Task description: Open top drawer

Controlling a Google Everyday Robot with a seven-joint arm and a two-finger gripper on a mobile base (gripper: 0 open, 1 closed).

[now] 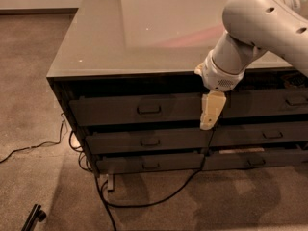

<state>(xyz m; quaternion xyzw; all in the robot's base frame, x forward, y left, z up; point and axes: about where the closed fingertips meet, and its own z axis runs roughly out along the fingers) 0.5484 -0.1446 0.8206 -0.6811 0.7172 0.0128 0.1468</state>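
Observation:
The top drawer [110, 110] is the uppermost dark grey front in the left column of the cabinet, under a dark gap below the glossy top. Its small bar handle [149, 109] sits at the middle of the front. No inner walls or floor show. My gripper [210, 113] is cream-coloured and hangs pointing down from the white arm [260, 28]. It is in front of the right end of the top drawer's front, near the divide between the two columns and well right of the handle. It holds nothing that I can see.
Two near-identical drawers [144, 141] [149, 163] lie below the top one. A neighbouring column of drawers [284, 101] stands to the right. Black cables [144, 203] trail over the carpet in front. A black object [34, 218] lies at the bottom left.

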